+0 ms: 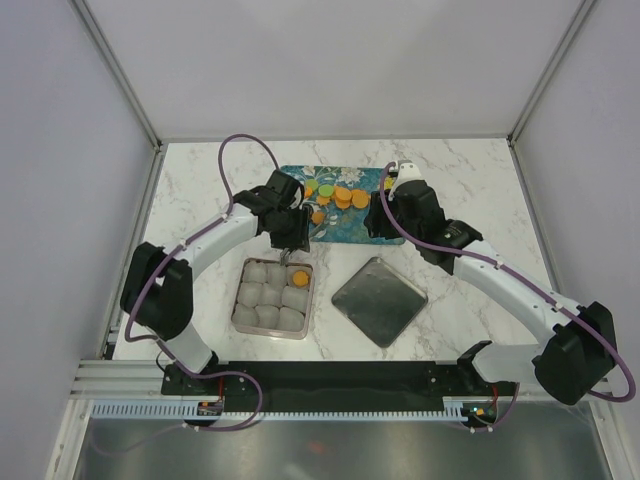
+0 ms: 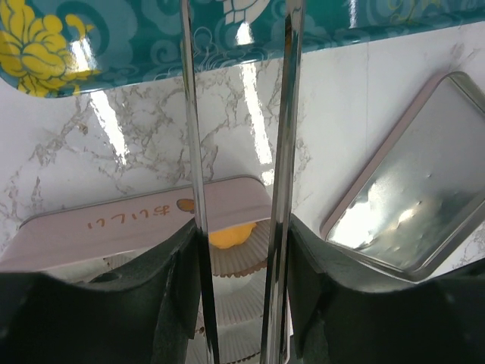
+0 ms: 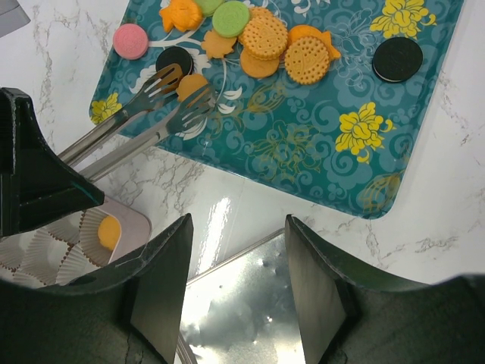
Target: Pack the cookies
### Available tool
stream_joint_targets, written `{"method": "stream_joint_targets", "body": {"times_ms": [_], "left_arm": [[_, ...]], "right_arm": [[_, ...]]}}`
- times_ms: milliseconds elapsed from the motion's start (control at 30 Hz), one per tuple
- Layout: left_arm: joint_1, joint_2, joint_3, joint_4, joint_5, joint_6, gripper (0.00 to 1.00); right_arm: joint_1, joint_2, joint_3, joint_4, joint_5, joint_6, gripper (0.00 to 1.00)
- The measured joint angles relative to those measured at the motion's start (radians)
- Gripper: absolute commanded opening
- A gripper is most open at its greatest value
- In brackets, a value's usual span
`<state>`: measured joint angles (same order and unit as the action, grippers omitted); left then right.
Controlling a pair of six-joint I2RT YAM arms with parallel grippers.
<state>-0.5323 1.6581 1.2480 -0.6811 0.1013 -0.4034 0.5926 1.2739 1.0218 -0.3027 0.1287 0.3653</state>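
The cookies [image 3: 265, 38] lie on a teal flowered tray [image 3: 303, 152]: mostly orange, plus a pink one [image 3: 130, 41], two green ones [image 3: 230, 18] and two black ones [image 3: 398, 58]. My left gripper [image 1: 290, 240] is shut on metal tongs [image 3: 129, 133], whose open tips sit either side of an orange cookie [image 3: 191, 85] at the tray's near left. One orange cookie [image 1: 299, 278] lies in a paper cup in the pink box [image 1: 310, 300]; it also shows in the left wrist view [image 2: 231, 236]. My right gripper [image 1: 378, 215] is open and empty over the tray's near edge.
The box holds several white crinkled paper cups [image 1: 265, 300]. Its square metal lid [image 1: 379, 300] lies on the marble table to the right of the box, below my right gripper [image 3: 236, 227]. White walls stand around the table.
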Motion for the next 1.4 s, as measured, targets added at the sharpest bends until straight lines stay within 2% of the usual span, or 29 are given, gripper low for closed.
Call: {"method": "stream_joint_targets", "body": {"times_ms": [200, 500, 767, 1400], "left_arm": [[0.000, 0.026, 0.023, 0.011, 0.006, 0.003, 0.50], [0.000, 0.048, 0.031, 0.011, 0.006, 0.011, 0.42], [0.000, 0.045, 0.036, 0.011, 0.005, 0.020, 0.39], [0.000, -0.103, 0.021, 0.001, 0.007, 0.020, 0.36]], "right_arm": [[0.000, -0.003, 0.000, 0.001, 0.000, -0.001, 0.60], [0.000, -0.003, 0.000, 0.002, 0.001, -0.003, 0.60], [0.000, -0.003, 0.000, 0.002, 0.001, -0.003, 0.60], [0.000, -0.003, 0.000, 0.002, 0.003, -0.003, 0.60]]}}
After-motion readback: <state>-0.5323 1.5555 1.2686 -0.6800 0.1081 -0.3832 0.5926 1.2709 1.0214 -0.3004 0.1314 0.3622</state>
